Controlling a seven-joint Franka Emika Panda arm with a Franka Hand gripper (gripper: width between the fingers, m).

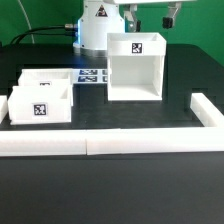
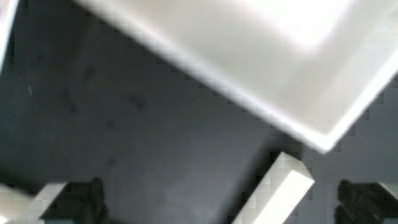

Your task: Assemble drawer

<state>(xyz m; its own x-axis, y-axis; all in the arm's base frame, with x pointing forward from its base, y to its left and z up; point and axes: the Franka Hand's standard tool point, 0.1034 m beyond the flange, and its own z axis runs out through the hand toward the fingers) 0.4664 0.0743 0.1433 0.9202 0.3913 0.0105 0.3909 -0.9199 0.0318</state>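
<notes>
The drawer's tall white open-fronted housing (image 1: 135, 68) stands right of the middle, with a tag on its top. Two shallow white trays lie at the exterior view's left, the nearer one (image 1: 42, 104) in front and the farther one (image 1: 45, 80) behind it. My gripper (image 1: 152, 14) hangs high above the housing at the picture's top edge. In the wrist view the gripper (image 2: 217, 205) is open and empty, its dark fingers (image 2: 63, 205) wide apart. A blurred white slab of the housing (image 2: 249, 50) lies below it.
The marker board (image 1: 90, 76) lies between the trays and the housing. A long low white border wall (image 1: 100, 143) runs along the front and turns up the exterior view's right side (image 1: 205, 108). A white strip (image 2: 285, 190) shows between the fingers. The robot base (image 1: 100, 25) stands behind.
</notes>
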